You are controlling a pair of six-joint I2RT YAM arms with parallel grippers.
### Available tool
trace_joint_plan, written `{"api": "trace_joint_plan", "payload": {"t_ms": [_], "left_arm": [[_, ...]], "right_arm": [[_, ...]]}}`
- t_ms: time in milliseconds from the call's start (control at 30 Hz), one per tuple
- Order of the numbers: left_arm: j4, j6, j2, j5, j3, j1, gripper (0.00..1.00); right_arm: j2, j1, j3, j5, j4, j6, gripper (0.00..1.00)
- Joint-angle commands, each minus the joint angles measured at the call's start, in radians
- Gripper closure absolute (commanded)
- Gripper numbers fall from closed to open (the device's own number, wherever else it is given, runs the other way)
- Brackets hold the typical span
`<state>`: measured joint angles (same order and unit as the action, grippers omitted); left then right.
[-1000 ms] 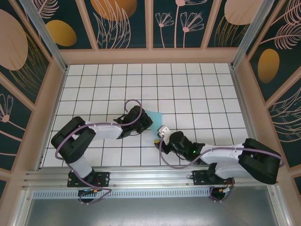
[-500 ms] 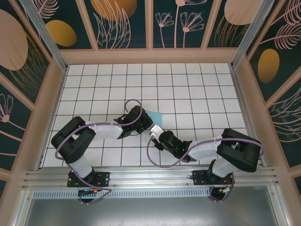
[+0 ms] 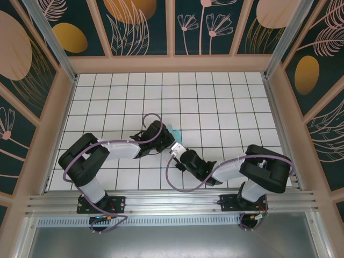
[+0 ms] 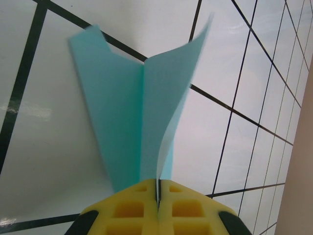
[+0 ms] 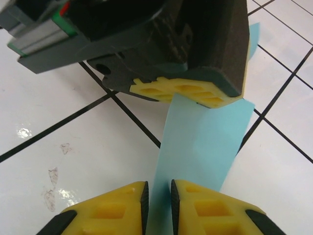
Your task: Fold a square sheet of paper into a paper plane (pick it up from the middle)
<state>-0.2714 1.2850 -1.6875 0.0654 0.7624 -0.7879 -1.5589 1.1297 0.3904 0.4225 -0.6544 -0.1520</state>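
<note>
The paper plane is light turquoise paper folded into a tapering dart with a centre crease; one flap curls upward. My left gripper is shut on its middle, near the middle of the table. In the top view a small turquoise corner shows beyond that gripper. In the right wrist view a strip of the paper runs from the left gripper's yellow pads toward my right gripper. Its jaws stand a narrow gap apart, with the paper showing in the gap. The right gripper sits just right of the left one.
The white grid-tiled table is walled by a wooden frame with patterned panels. Both arms lie low across the near tiles, with cable loops over them. Small smudges mark the tile left of the right jaws.
My right arm has swung left and forward until its gripper meets the paper by the left gripper, and its jaws have narrowed. The left arm has held still, shut on the paper.
</note>
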Motion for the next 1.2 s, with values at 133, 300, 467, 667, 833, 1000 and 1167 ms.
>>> {"api": "trace_joint_plan", "payload": {"t_ms": [133,300,467,667,833,1000,1167], "left_arm": [[0.035,0.009,0.002,-0.015,0.012,-0.006,0.96],[0.049,0.01,0.003,-0.022,0.011,-0.007,0.94],[0.044,0.012,-0.006,-0.019,0.012,-0.008,0.94],[0.046,0.01,-0.008,-0.018,0.016,-0.007,0.94],[0.049,0.011,-0.003,-0.02,0.016,-0.008,0.95],[0.054,0.008,0.004,-0.024,0.018,-0.007,0.94],[0.055,0.007,0.001,-0.022,0.02,-0.007,0.94]], "right_arm": [[-0.028,0.006,0.022,0.021,-0.032,0.018,0.81],[-0.008,0.007,0.023,0.022,-0.032,0.032,0.73],[0.034,0.007,0.002,-0.002,-0.071,0.024,0.69],[0.015,0.007,0.001,0.012,-0.082,0.017,0.7],[-0.007,0.007,0.001,0.043,-0.069,0.031,0.76],[-0.021,0.008,0.004,0.079,-0.046,0.043,0.78],[-0.026,0.009,0.007,0.074,-0.057,0.042,0.79]]}}
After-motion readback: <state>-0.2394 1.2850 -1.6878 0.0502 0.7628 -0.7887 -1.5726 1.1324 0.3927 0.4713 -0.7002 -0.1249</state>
